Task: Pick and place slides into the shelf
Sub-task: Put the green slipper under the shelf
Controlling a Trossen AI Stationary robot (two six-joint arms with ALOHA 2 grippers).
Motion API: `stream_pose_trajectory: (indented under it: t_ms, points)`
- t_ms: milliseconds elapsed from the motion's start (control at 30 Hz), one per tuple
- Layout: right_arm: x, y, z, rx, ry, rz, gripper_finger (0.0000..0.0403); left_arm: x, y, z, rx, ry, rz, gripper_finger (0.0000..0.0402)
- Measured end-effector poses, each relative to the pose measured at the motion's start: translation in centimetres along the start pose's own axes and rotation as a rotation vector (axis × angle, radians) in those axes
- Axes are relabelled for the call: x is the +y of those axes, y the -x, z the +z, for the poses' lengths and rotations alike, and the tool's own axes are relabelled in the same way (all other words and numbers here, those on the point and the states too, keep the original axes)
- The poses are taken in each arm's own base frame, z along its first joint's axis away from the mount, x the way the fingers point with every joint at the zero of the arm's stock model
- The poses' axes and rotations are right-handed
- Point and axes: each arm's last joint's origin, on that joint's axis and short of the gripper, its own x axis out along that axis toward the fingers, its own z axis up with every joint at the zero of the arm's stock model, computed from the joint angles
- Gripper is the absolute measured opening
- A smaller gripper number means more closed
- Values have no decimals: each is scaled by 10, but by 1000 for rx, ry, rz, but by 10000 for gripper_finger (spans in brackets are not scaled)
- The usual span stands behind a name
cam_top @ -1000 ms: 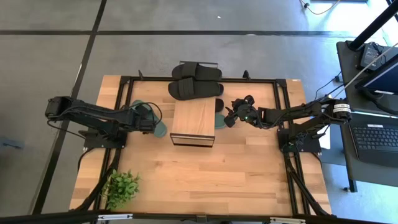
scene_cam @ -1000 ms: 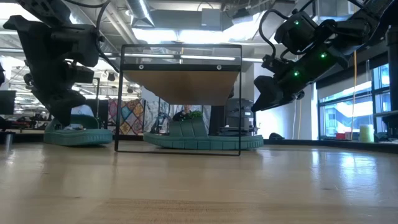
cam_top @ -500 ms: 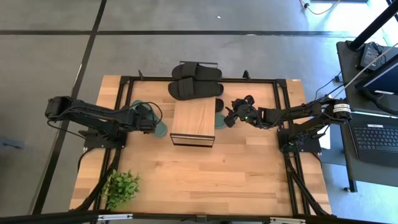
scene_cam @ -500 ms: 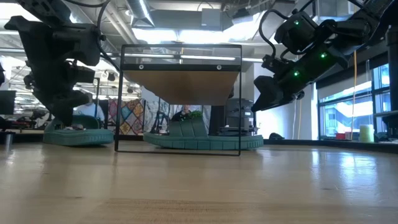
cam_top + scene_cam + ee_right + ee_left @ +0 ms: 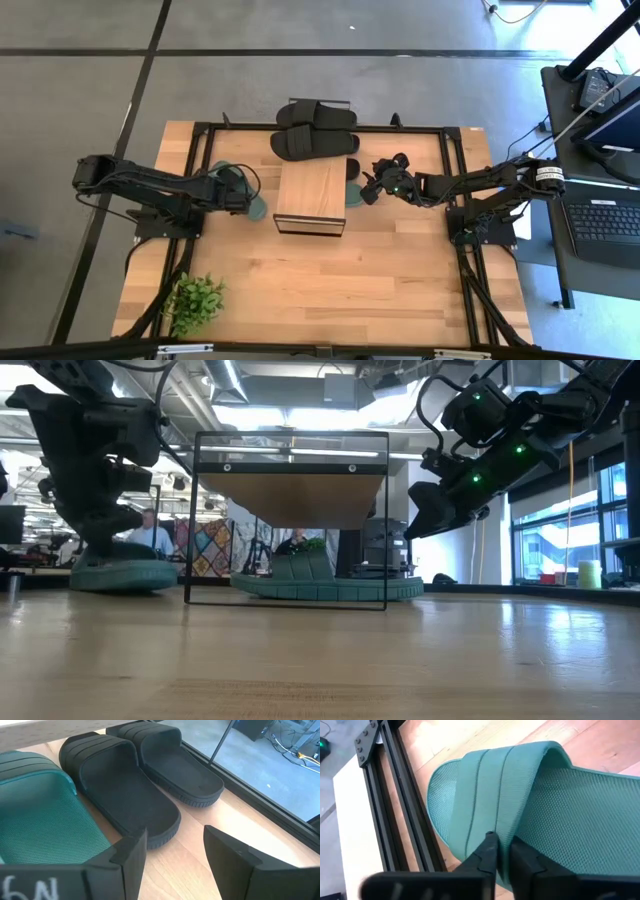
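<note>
ribbed teal slide (image 5: pixel 520 795), left gripper (image 5: pixel 502 851) pinching strap

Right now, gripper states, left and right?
Left gripper: shut on the strap of the green slide.
Right gripper: open, empty, near the black slides.

Grey floor (image 5: pixel 80 90) w/ dark seams, laptop (image 5: pixel 610 225) on side desk, bright windows (image 5: pixel 555 525), ceiling lights.
</note>
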Motion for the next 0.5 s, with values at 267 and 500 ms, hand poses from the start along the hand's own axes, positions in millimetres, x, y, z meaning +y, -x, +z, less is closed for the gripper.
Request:
stream_pose_trajectory:
  t_ms: [267,500]
  points:
    - [0,0,0,0,0,0,196,-2,5,5,-8,8,-19,7]
    - [0,0,0,0,-3,1,196,0,30,26,-4,-37,-40,4]
